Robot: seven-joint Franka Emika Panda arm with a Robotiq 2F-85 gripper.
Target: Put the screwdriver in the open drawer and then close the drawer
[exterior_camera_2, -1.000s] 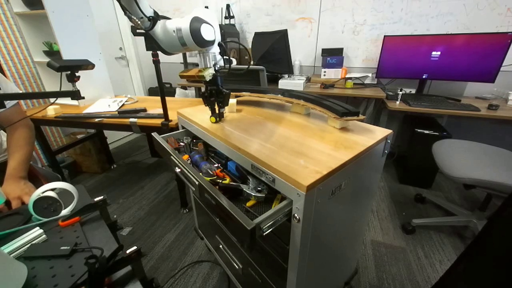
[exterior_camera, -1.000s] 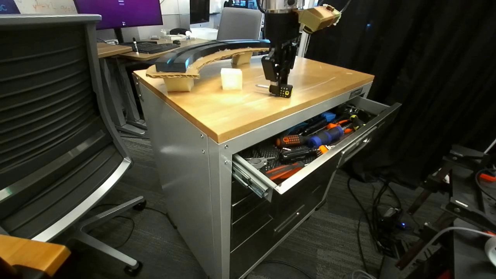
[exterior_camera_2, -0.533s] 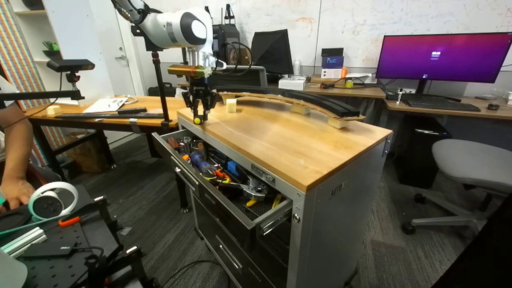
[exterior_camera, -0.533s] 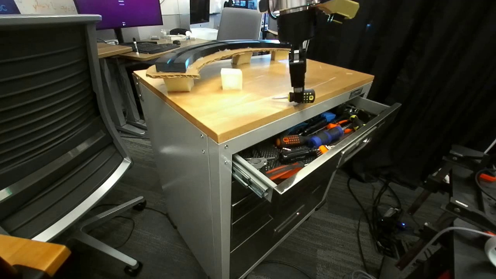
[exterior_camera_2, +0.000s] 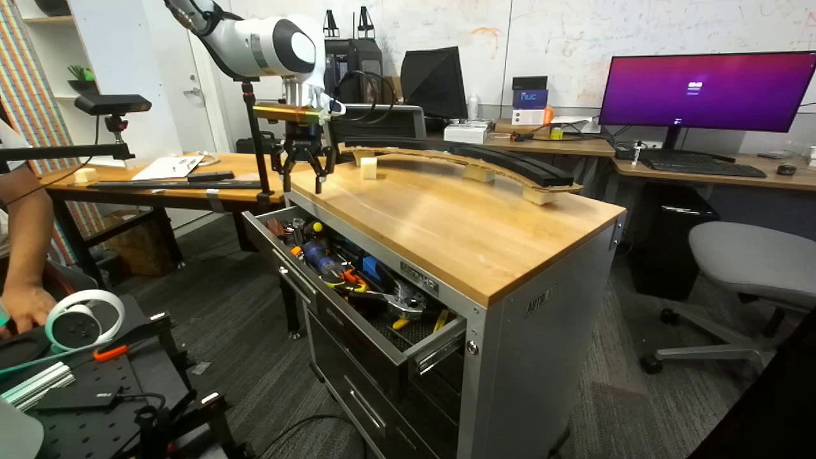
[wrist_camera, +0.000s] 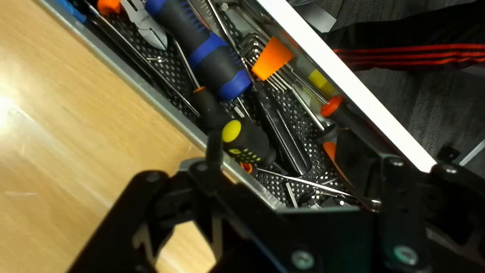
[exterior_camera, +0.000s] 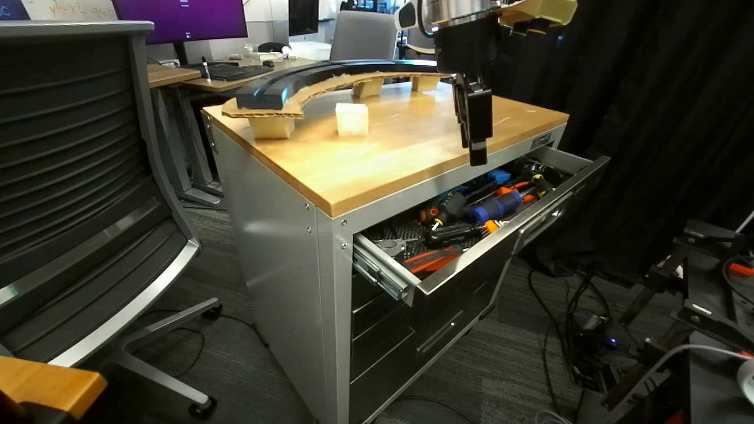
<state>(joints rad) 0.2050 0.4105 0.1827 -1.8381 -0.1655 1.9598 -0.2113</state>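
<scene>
The screwdriver is stubby and black with a yellow end cap and yellow dots. It lies in the drawer on top of other tools, in the wrist view [wrist_camera: 248,143] and in both exterior views [exterior_camera: 452,208] [exterior_camera_2: 317,227]. The shallow grey drawer is pulled out; its front shows in both exterior views [exterior_camera: 471,262] [exterior_camera_2: 331,312] and its rim in the wrist view [wrist_camera: 352,91]. My gripper [exterior_camera_2: 301,186] is open and empty above the drawer's back part, near the tabletop edge. Its fingers are wide apart in the wrist view [wrist_camera: 282,151]; the screwdriver shows between and below them.
The drawer holds several tools, including a blue-banded handle [wrist_camera: 212,49], an orange hex key holder [wrist_camera: 273,58] and pliers. A wooden tabletop [exterior_camera_2: 446,217] is above it, with a pale block [exterior_camera: 352,119] and a black curved piece [exterior_camera: 324,82] on cardboard. A chair [exterior_camera: 76,176] stands beside the cabinet.
My gripper has moved from over the tabletop out towards the drawer with the screwdriver, then opened. The screwdriver has dropped from the fingers into the drawer. The drawer has not moved.
</scene>
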